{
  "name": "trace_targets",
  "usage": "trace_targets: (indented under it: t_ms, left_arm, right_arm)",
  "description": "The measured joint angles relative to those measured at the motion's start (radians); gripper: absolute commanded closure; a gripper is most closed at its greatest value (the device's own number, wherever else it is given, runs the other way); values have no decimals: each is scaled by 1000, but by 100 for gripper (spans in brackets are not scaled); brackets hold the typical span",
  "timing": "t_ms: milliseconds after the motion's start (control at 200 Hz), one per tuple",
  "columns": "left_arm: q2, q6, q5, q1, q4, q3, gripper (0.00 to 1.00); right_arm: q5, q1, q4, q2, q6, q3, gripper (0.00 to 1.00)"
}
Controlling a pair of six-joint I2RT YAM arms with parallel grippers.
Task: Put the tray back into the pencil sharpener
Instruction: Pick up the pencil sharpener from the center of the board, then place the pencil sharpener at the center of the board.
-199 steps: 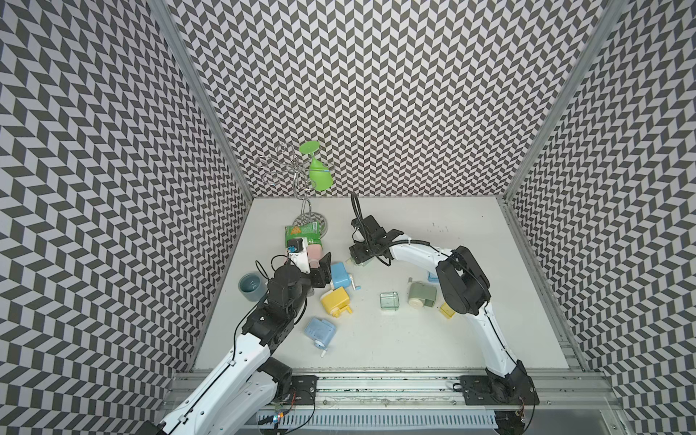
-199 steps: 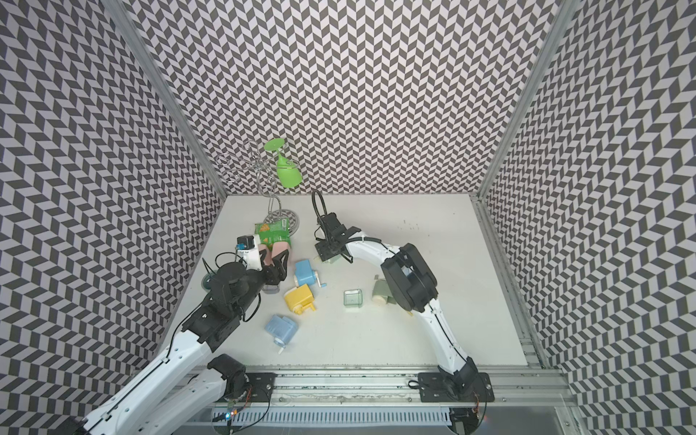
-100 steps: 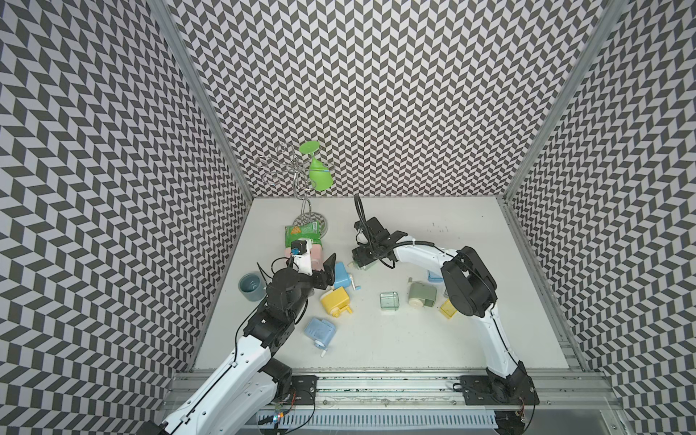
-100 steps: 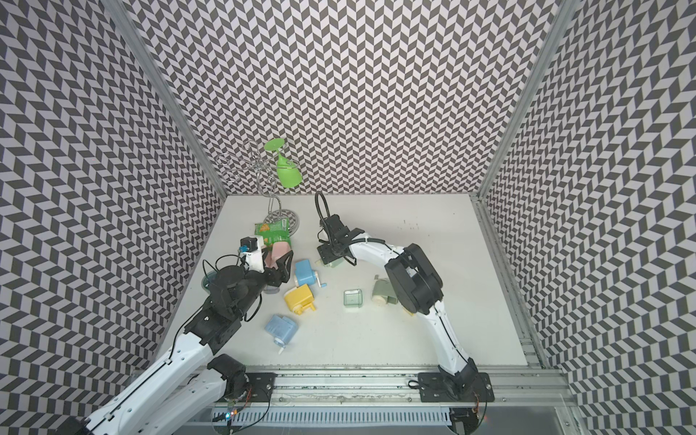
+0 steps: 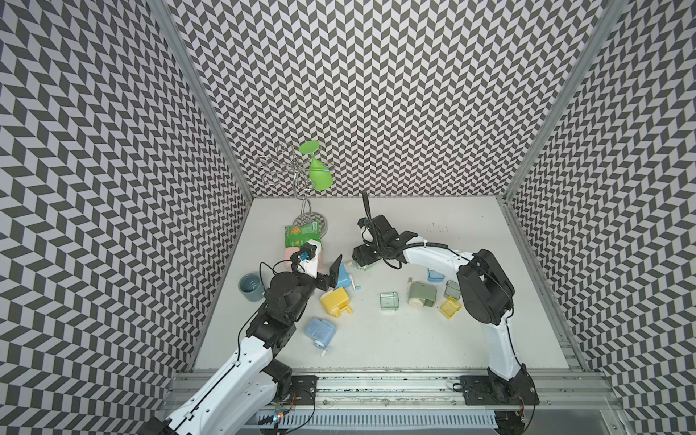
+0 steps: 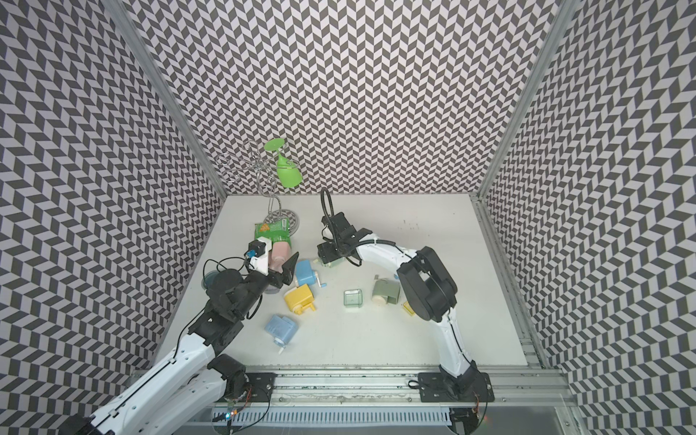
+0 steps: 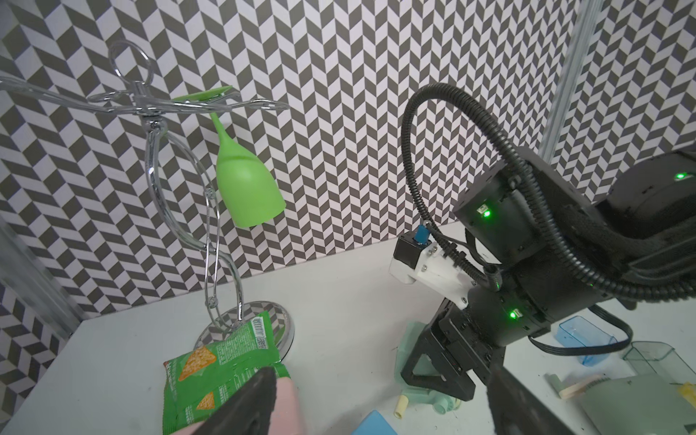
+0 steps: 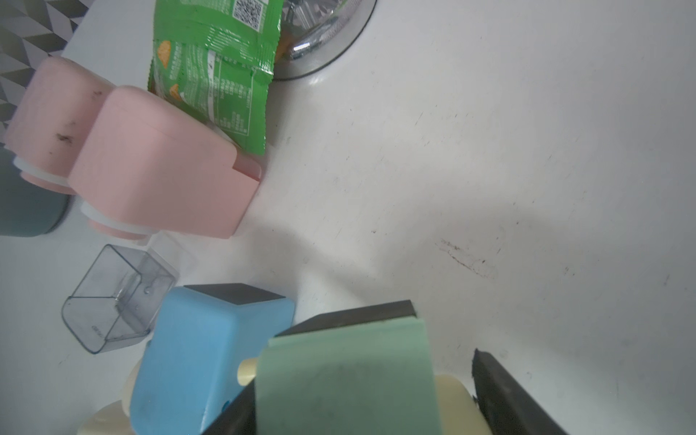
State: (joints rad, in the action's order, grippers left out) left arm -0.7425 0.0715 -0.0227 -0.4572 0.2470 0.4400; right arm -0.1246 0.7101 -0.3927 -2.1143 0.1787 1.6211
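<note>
Jaws of left gripper (image 7: 382, 369) now stand wider than a second ago, empty, by blue sharpener (image 5: 344, 278); right gripper (image 8: 357, 391) clamps mint sharpener (image 8: 341, 361) beside it, clear tray (image 8: 113, 297) loose on surface (image 8: 452, 188) alongside, so insertion likely not begun.

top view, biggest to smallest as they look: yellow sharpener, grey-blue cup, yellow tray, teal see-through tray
1. yellow sharpener
2. grey-blue cup, partly hidden by the left arm
3. yellow tray and teal see-through tray: these look about alike, so they are not ranked
</note>
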Motion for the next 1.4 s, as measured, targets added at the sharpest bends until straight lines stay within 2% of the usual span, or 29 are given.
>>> trace_targets:
  t_ms: [225, 471, 756, 991, 1402]
  left_arm:
    - [-26, 182, 83, 0, 38, -1, 7]
    - [7, 345, 193, -1, 98, -34, 6]
    - [19, 538, 245, -7, 96, -47, 5]
    - [23, 643, 276, -23, 69, -55, 3]
    - [23, 713, 312, -66, -7, -55, 4]
  right_arm:
    - [-46, 0, -13, 34, 27, -46, 68]
    - [-97, 0, -45, 84, 36, -72, 67]
    - [-153, 0, -105, 101, 40, -80, 66]
    - [-179, 0, -152, 131, 43, -87, 66]
    - [-233, 0, -183, 133, 67, -102, 65]
